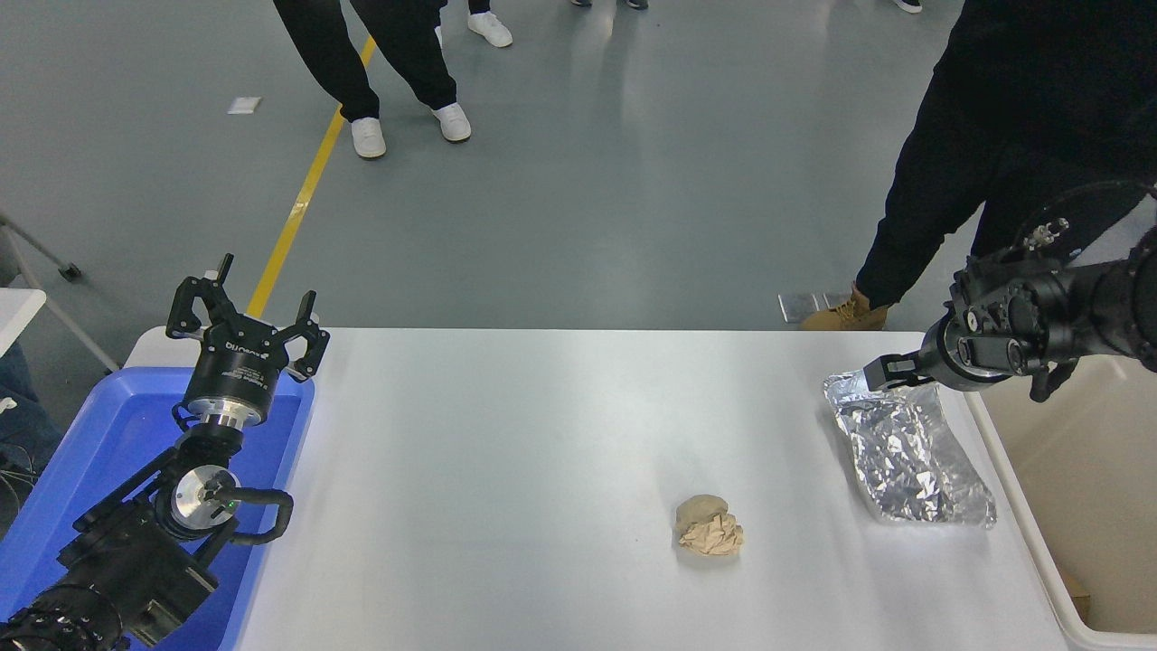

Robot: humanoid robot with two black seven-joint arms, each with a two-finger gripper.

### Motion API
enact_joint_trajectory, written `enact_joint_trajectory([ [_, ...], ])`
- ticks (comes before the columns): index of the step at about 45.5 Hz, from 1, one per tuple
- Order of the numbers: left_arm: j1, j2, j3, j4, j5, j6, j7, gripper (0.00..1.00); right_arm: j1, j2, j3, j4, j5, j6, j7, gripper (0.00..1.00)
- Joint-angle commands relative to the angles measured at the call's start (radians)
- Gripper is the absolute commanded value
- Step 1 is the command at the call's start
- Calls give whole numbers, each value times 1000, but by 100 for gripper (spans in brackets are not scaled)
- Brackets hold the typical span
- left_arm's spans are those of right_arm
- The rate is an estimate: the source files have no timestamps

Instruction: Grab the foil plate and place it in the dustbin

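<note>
At the table's right edge stands the dustbin (1076,506), a cream plastic bin with a thick rounded rim and deep smooth walls; only a small brownish scrap shows low in its near corner, and the rest of what can be seen of its inside is bare. Just beside its left wall, on the white table (506,452), lies the foil plate (908,452), a shiny crinkled silver tray bent out of shape, its long side running toward the camera. The right gripper (890,372) comes in low from the right edge, across the bin's far corner, and its fingers sit at the plate's far rim; whether they pinch the foil or only touch it cannot be told, nor how wide the jaws stand. At the far left a blue plastic tray (81,452) hangs partly off the table, and the left gripper (246,312) is parked above it with its jaws spread wide, holding nothing. A crumpled tan paper ball (709,525) rests on the table left of the plate, well apart from it. Beyond the table is a grey floor with a yellow line (303,190), where a person in dark trousers and white shoes (411,131) stands, and another person in dark clothes (985,136) stands near the bin's far side.
</note>
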Motion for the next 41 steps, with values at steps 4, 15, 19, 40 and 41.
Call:
enact_joint_trajectory([
  [4, 0, 0, 0, -1, 0, 0, 0, 98, -190, -18, 44, -129, -8, -119, 3, 99],
  [15, 0, 0, 0, 0, 0, 0, 0, 98, -318, -47, 112, -218, -6, -200, 3, 98],
  [19, 0, 0, 0, 0, 0, 0, 0, 98, -360, -64, 113, -245, -8, -239, 3, 97],
  [40, 0, 0, 0, 0, 0, 0, 0, 98, -446, -82, 118, -261, -5, -358, 8, 62],
  [41, 0, 0, 0, 0, 0, 0, 0, 98, -447, -82, 119, -261, -5, -360, 6, 57],
])
